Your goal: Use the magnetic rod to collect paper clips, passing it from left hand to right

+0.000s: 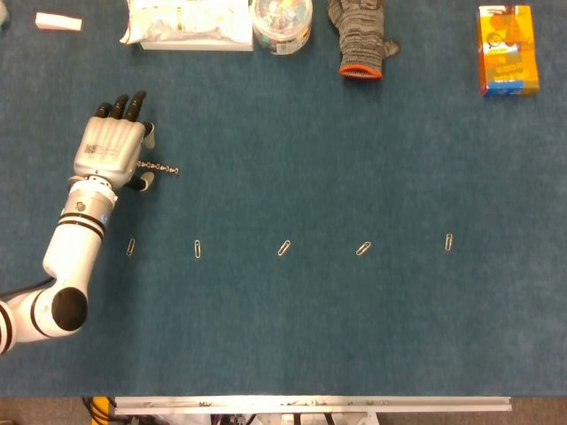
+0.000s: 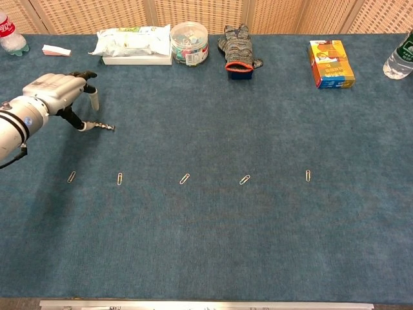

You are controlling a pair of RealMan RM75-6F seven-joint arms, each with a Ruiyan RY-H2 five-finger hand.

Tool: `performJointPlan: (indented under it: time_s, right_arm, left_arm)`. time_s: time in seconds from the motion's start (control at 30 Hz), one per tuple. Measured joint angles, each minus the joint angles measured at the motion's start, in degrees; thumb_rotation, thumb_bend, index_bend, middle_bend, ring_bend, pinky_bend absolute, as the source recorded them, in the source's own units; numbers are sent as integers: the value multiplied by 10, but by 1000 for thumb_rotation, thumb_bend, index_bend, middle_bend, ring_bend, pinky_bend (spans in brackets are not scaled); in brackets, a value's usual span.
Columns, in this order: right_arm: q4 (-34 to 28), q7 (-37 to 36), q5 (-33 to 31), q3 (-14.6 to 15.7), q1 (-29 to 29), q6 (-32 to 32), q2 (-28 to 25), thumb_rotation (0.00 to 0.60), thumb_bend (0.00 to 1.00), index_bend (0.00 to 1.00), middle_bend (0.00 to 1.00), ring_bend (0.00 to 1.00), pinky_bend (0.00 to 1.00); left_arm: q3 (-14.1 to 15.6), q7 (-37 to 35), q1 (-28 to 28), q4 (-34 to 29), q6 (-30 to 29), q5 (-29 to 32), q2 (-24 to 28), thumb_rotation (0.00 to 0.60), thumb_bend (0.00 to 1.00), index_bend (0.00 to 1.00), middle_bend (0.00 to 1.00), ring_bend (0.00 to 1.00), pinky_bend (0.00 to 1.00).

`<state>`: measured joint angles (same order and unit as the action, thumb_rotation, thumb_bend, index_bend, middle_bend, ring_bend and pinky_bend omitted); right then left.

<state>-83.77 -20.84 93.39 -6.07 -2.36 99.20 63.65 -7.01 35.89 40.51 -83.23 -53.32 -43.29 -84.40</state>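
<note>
Left hand [image 1: 111, 152] over magnetic rod [image 1: 162, 168], fingers seemingly closing on its near end; grip unclear. Rod points toward three o'clock on table [image 1: 310, 159]. Thin, stiff, light, probably slippery: best pinched mid-shaft.

paper clips [image 1: 284, 248] 5 — magnetic rod [image 1: 159, 167] 1 — glove [image 1: 360, 37] 1

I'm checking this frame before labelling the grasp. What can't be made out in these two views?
- Left hand grip on the rod: in the head view the hand's back covers the rod's near end; in the chest view the contact is too small to tell.
- Right hand: in neither view.
- Bottle: cut off by the chest view's right edge.
- Tub contents: too small; the head view's top edge cuts it.
</note>
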Motion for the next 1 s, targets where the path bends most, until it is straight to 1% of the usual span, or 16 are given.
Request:
performJointPlan:
  time_s: [0.17, 0.5, 0.73, 1.0]
  right_arm:
    - [0, 2, 0, 0, 0, -1, 0, 600, 144, 238, 141, 115, 305]
    - [-2, 15, 2, 2, -3, -6, 4, 600, 143, 238, 141, 115, 306]
    - [-4, 29, 1, 3, -7, -14, 8, 600, 143, 238, 141, 115, 306]
    - [-5, 40, -3, 3, -11, -25, 12, 600, 144, 238, 141, 115, 306]
  left_arm:
    - [9, -22, -1, 2, 11, -27, 11, 600, 243, 396, 0, 0, 107]
    - [29, -95, -11, 0, 35, -105, 42, 600, 243, 401, 0, 0, 107]
    - [38, -123, -15, 14, 45, -133, 48, 600, 243, 413, 0, 0, 107]
    - [38, -149, -14, 40, 55, -148, 44, 600, 244, 421, 0, 0, 107]
